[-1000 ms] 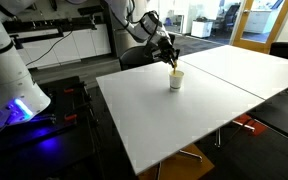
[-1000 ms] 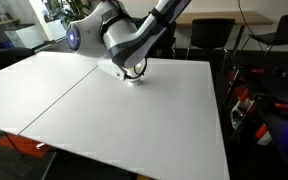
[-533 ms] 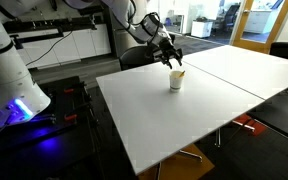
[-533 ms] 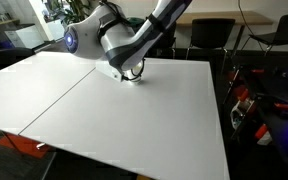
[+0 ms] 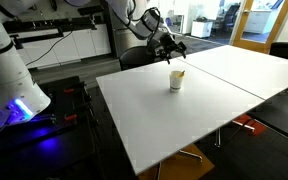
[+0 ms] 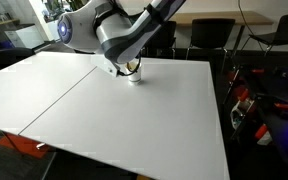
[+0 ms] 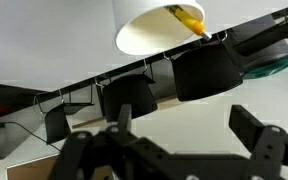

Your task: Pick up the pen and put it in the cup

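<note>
1. The pick-up looks finished: the pen (image 7: 189,18) is no longer on the surface (image 5: 184,125). It stands inside the white cup (image 7: 149,30), with its yellow end leaning on the rim.
2. In an exterior view the same yellowish tip pokes out above the cup (image 5: 176,81). The cup stands upright on the surface, near the seam between the two tabletops.
3. The tool (image 5: 172,54) hangs just above the cup and touches neither it nor the pen. In the wrist view its fingers are spread wide with nothing between them, so it is empty.
4. In an exterior view the arm covers most of the cup (image 6: 134,73), and only a bit of the pen can be made out there.
5. Judged from this, the placing is done. What is left is at most to draw the arm clear without knocking the cup, which looks light enough to tip easily.
</note>
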Tool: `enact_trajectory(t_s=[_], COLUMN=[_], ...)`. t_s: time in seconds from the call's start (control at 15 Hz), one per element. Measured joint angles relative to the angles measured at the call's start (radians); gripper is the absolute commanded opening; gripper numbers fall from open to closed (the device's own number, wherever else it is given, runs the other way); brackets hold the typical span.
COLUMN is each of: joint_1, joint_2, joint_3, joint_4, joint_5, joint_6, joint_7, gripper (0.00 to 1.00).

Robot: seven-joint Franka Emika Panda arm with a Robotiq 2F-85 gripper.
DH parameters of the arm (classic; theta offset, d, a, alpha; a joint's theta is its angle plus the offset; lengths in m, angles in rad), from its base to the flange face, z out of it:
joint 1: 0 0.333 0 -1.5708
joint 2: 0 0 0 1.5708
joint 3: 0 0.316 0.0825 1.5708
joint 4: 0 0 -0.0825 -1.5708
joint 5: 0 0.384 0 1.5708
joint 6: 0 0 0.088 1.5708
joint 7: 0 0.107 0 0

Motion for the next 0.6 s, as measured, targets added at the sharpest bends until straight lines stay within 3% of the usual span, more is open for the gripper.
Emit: enact_trajectory(t_s=[0.6], joint_1=[0.005], joint_2=[-0.101], joint_3=[0.006], joint_4=[-0.100], joint_5=[0.002], joint_6=[-0.001], joint_7=[0.092], gripper=[1.00])
